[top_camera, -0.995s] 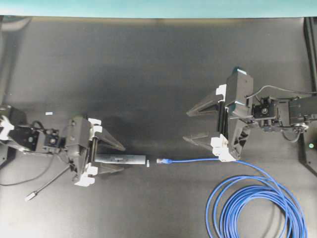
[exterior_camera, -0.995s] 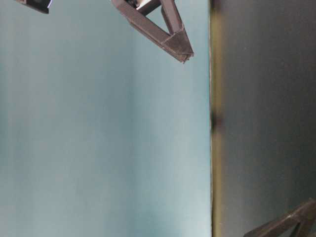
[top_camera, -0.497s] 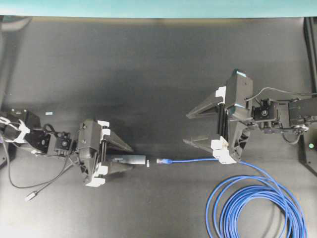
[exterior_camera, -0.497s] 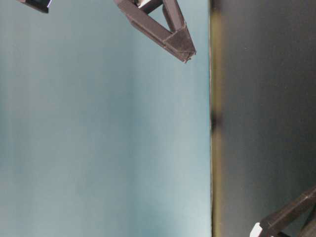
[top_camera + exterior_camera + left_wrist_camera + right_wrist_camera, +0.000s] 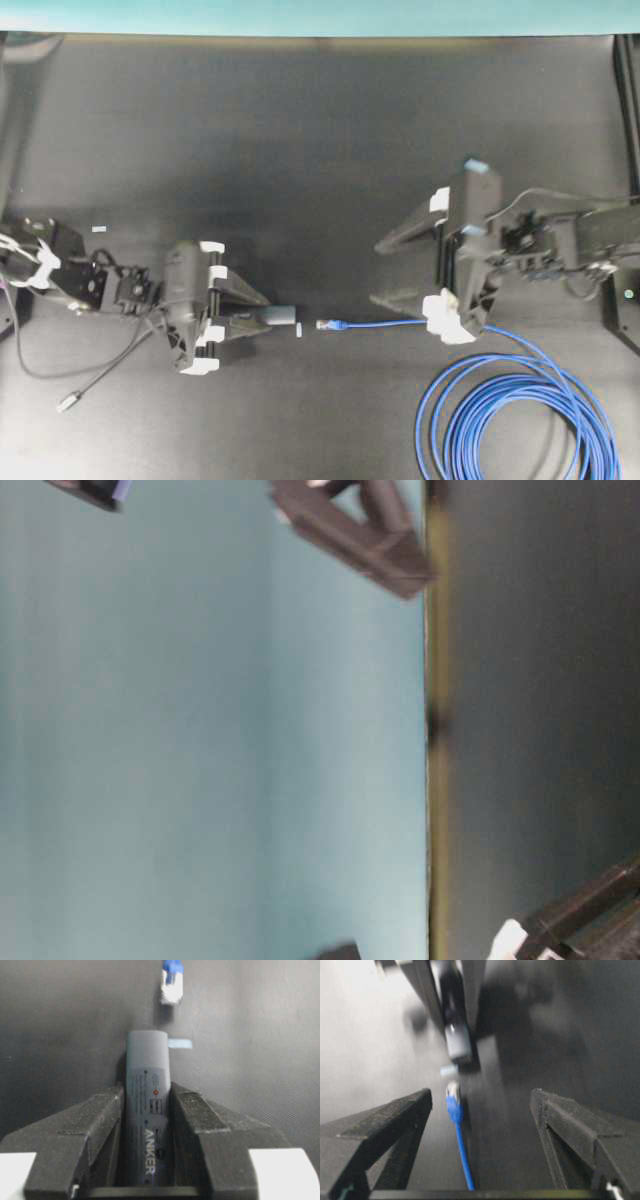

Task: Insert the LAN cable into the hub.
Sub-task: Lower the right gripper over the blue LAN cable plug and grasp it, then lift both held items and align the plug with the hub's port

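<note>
in the left wrist view the left gripper now has its jaws pressed against both flanks of the hub, a slim grey anker adapter lying flat on the dark worktop; a second ago those jaws stood wide around it, so the closing has just landed and the hub looks secured for the mating step. just past the hub's free end lies a small pale tab, and beyond that, apart from the hub, the clear plug of the lan cable. farther off, the right gripper has its jaws spread wide over the blue line near the plug, holding nothing, having edged slightly toward the cable. judging by this, the cable pickup is the step left before insertion. the coil rests beside it.
</note>
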Robot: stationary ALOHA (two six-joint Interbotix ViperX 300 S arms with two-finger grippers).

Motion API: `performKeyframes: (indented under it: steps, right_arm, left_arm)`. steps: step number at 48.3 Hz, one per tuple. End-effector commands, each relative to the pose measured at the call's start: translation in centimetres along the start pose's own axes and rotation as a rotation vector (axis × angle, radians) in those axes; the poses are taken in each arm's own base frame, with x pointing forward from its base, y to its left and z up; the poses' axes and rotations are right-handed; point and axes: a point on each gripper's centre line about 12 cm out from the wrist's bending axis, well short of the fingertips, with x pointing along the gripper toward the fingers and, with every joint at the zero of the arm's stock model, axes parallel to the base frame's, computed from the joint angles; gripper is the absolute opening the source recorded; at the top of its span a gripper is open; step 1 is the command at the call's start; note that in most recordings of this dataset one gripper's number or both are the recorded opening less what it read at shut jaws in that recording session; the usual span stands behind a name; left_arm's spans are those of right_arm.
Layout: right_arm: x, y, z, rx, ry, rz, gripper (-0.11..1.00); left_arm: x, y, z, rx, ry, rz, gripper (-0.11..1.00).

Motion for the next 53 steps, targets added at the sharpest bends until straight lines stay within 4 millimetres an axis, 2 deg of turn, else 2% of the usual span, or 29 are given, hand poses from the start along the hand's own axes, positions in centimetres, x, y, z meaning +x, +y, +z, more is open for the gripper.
performKeyframes:
  steps: [1, 12, 23, 31, 40, 48, 53]
  right_arm:
    - [0.9, 0.9, -0.9, -0.02, 0.018, 0.023, 0.77]
    - [3.4, 1.4, -3.2, -0.038, 0.022, 0.041, 0.74]
    - [6.1, 2.1, -5.5, -0.059, 0.06, 0.056, 0.74]
    - [7.7, 2.1, -5.8, -0.061, 0.075, 0.052, 0.74]
    - [9.1, 2.0, -6.6, -0.06, 0.105, 0.043, 0.73]
    - [9.7, 1.8, -7.1, -0.05, 0.122, 0.035, 0.72]
    - [9.8, 1.6, -7.3, -0.045, 0.133, 0.028, 0.67]
  left_arm:
    - [0.2, -0.4, 1.7, 0.008, -0.011, -0.007, 0.28]
    - [1.1, -0.5, 3.8, 0.008, 0.002, -0.002, 0.28]
    - [0.6, -0.6, 5.1, -0.001, 0.067, 0.01, 0.28]
    - [0.0, -0.7, 5.4, 0.01, 0.135, 0.02, 0.28]
    - [-0.3, -0.7, 5.7, 0.01, 0.129, 0.02, 0.28]
    - [-0.2, -0.8, 5.9, 0.01, 0.125, 0.017, 0.28]
    - [-0.2, -0.8, 5.8, 0.008, 0.131, 0.017, 0.28]
